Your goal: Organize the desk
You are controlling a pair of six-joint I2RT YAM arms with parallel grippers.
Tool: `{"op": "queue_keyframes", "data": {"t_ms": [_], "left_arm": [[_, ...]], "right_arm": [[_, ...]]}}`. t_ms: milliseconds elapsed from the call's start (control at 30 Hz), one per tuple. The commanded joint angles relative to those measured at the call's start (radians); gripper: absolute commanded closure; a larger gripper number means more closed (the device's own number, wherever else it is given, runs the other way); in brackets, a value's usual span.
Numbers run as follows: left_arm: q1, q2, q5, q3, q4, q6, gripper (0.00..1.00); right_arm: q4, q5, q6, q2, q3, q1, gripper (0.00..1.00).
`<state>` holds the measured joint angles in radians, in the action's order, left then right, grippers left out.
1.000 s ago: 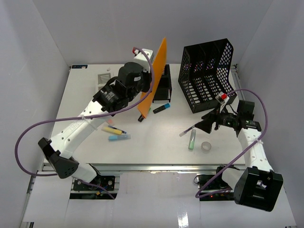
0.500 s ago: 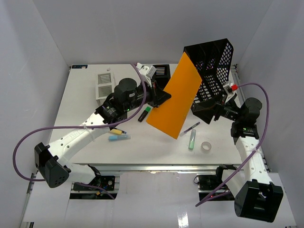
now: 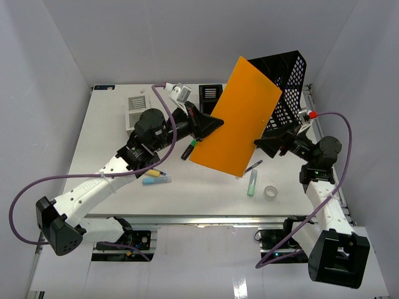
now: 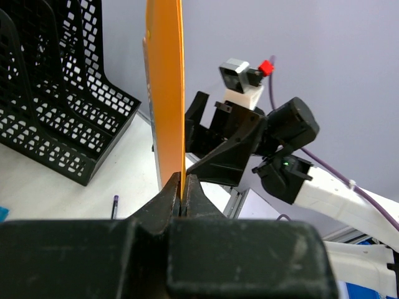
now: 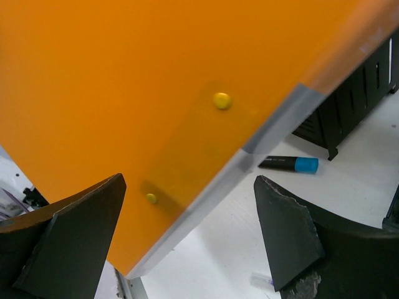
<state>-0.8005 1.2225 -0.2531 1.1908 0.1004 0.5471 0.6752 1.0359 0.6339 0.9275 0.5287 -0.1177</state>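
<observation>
The left gripper (image 3: 214, 124) is clamped on one edge of an orange folder (image 3: 240, 118). In the left wrist view its jaws pinch the thin sheet (image 4: 165, 93), which rises edge-on straight ahead of the fingers. The folder hangs tilted in the air, clear of the desk (image 3: 100, 156) that lies below both grippers.

The right gripper (image 3: 262, 144) has its jaws wide apart, just beside the folder's far edge from the left gripper. In its wrist view the orange sheet (image 5: 156, 81) fills the space ahead of the open fingers (image 5: 75, 237); whether it touches them cannot be told.

A black mesh file rack (image 3: 290, 87) stands behind the folder, beyond the right gripper. On the desk under that gripper lie a pen (image 3: 252, 166), a green tube (image 3: 252, 182) and a tape roll (image 3: 270, 192)
</observation>
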Motion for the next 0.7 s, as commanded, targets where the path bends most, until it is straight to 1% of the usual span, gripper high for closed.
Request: {"op": "queue_keyframes", "data": {"t_ms": [0, 100, 167, 233, 267, 300, 367, 467, 500, 600, 633, 667], "left_arm": [[0.001, -0.073, -0.020, -0.017, 0.122, 0.022, 1.00], [0.001, -0.089, -0.021, -0.021, 0.132, 0.022, 1.00], [0.001, -0.094, -0.028, -0.025, 0.142, 0.025, 1.00], [0.001, -0.098, -0.042, -0.037, 0.159, 0.040, 1.00], [0.001, -0.099, -0.049, -0.045, 0.164, 0.049, 1.00], [0.001, -0.103, -0.052, -0.054, 0.175, 0.058, 1.00], [0.001, -0.116, -0.052, -0.071, 0.208, 0.074, 1.00], [0.001, -0.134, -0.045, -0.090, 0.230, 0.084, 1.00], [0.001, -0.140, -0.041, -0.094, 0.234, 0.084, 1.00], [0.002, -0.153, -0.023, -0.102, 0.225, 0.072, 1.00], [0.003, -0.156, -0.011, -0.107, 0.220, 0.066, 1.00], [0.003, -0.155, 0.001, -0.114, 0.215, 0.060, 1.00]], "right_arm": [[0.194, -0.030, 0.149, 0.038, -0.009, -0.005, 0.10], [0.249, -0.028, 0.180, 0.043, -0.003, -0.007, 0.10], [0.316, -0.019, 0.225, 0.053, 0.002, -0.007, 0.10], [0.488, -0.001, 0.328, 0.076, -0.001, -0.007, 0.10], [0.553, 0.009, 0.404, 0.098, -0.001, -0.007, 0.10], [0.654, 0.016, 0.482, 0.124, 0.000, -0.007, 0.10], [0.935, 0.021, 0.629, 0.180, 0.007, -0.008, 0.09], [1.142, 0.017, 0.813, 0.266, 0.048, -0.008, 0.05], [1.191, 0.017, 0.868, 0.295, 0.067, -0.008, 0.04], [1.213, 0.027, 0.886, 0.307, 0.119, -0.010, 0.01], [1.213, 0.030, 0.886, 0.303, 0.134, -0.010, 0.01], [1.213, 0.032, 0.885, 0.292, 0.142, -0.010, 0.05]]}}
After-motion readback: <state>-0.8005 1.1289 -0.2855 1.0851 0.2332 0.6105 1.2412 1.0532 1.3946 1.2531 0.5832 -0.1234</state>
